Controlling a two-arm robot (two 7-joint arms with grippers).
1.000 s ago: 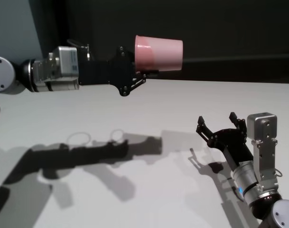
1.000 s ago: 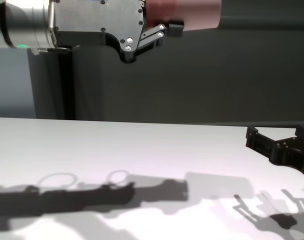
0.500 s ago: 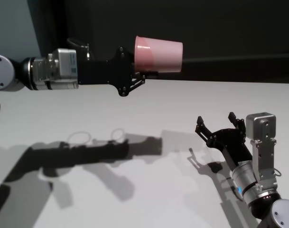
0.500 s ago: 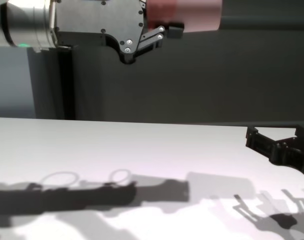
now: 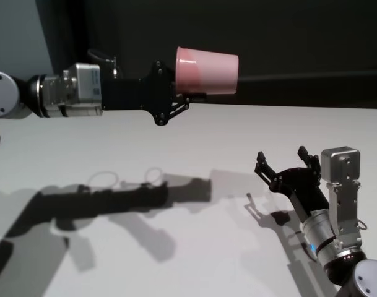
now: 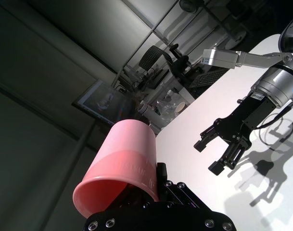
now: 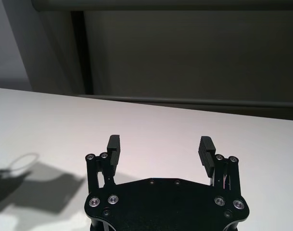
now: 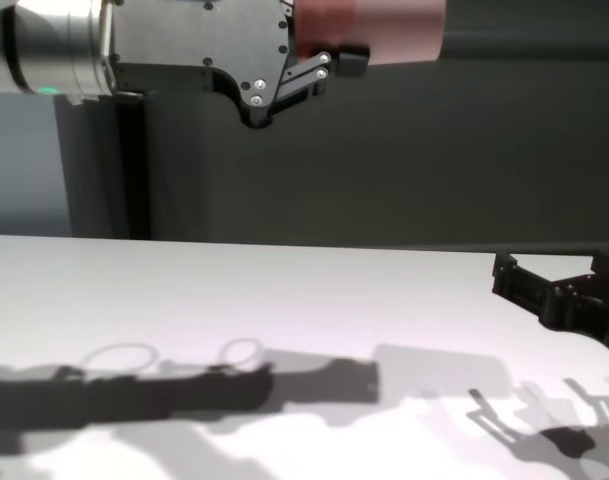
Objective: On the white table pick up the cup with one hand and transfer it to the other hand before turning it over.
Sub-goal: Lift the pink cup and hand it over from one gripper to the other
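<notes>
The salmon-pink cup (image 5: pixel 207 71) lies on its side high above the white table (image 5: pixel 176 142), its rim toward the left wrist and its flat base pointing right. My left gripper (image 5: pixel 188 88), on the boxy silver wrist, is shut on the cup at its rim; the chest view shows the same grip on the cup (image 8: pixel 384 25) at the top edge. The left wrist view looks along the cup (image 6: pixel 122 163) from just behind. My right gripper (image 5: pixel 282 158) hovers low at the right, fingers spread and pointing up and away, empty, below and to the right of the cup.
Dark wall panels stand behind the table's far edge. Shadows of both arms fall across the tabletop. In the left wrist view, chairs and equipment show far beyond the table.
The left forearm has not moved and the cup stays in place. The right gripper has not visibly moved.
</notes>
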